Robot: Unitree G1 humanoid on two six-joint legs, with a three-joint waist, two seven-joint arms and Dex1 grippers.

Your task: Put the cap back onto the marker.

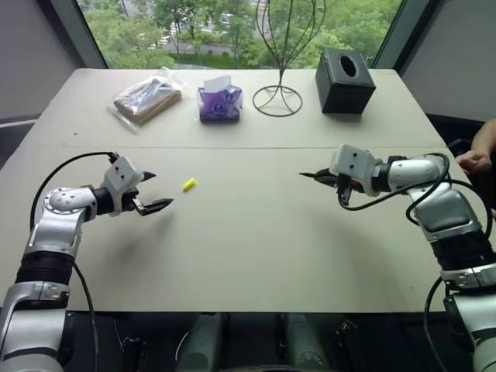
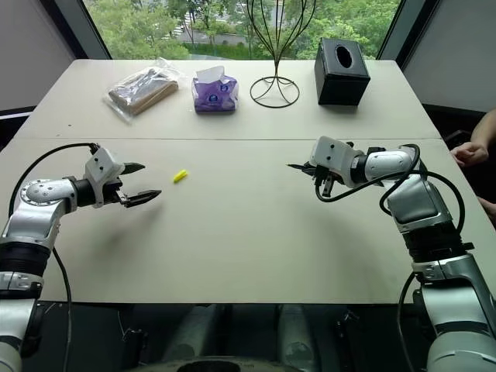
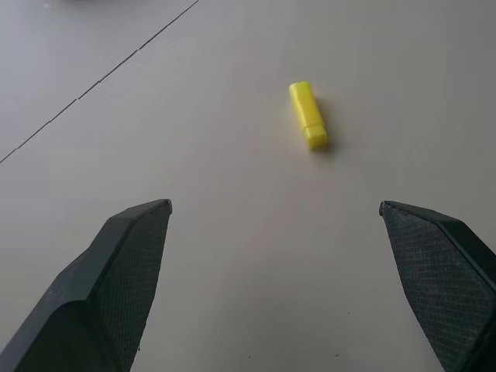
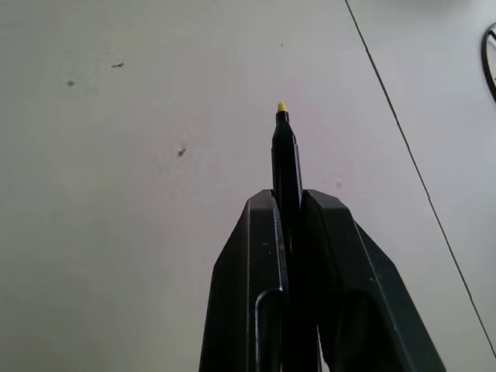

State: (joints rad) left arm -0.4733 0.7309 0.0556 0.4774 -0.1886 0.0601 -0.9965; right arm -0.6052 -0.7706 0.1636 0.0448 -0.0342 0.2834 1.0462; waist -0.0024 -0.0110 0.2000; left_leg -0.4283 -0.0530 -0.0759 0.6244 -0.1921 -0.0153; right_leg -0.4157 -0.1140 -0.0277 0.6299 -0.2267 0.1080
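My left hand (image 1: pixel 155 191) hangs wide open just left of the cap (image 1: pixel 189 184) on the table (image 1: pixel 256 248), so I should straddle it squarely before pinching, while my right hand (image 4: pixel 288 203) grips the marker (image 4: pixel 284 155).

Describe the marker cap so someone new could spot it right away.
Start at the beige table, then find the robot's left gripper with its fingers spread open. Just beyond it lies the cap, alone on bare tabletop: tiny, bright yellow, the only yellow thing nearby.
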